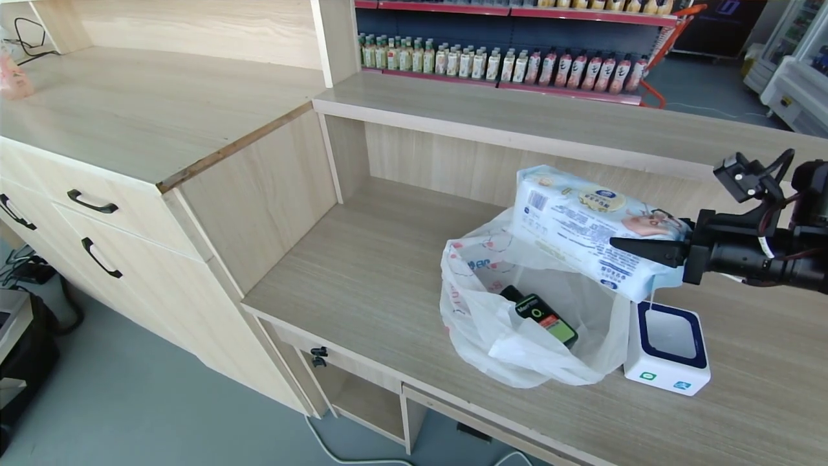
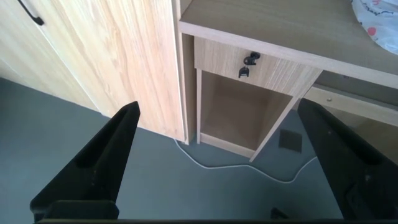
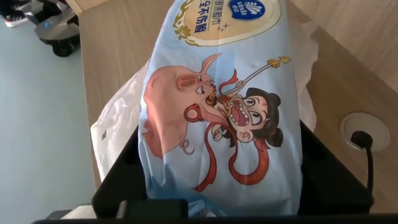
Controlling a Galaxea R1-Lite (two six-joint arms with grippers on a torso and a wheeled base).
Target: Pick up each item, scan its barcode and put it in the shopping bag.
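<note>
The right claw (image 1: 642,254) is pinching the pack (image 1: 582,226) of tissues across its width, one finger on each long side. The grip leaves the far end and the cartoon face free. The pack is in the air, tilted, above the far right rim of the bag (image 1: 466,304) and just behind the scanner (image 1: 669,349). The scanner sits on the tabletop (image 1: 362,278), touching the bag's right side, so a scanned item has only a short way to go before it can be dropped in. A barcode (image 1: 537,202) shows on the pack's far end and faces up and away from the scanner window. I can't tell whether the pack has been scanned yet. The bag stands open with its mouth spread wide, and a dark bottle (image 1: 540,317) already lies inside, so at least one item seems done. The left claw (image 2: 219,109) is spread wide and empty. It sits low in front of the cabinet, probably kept out of the way.
</note>
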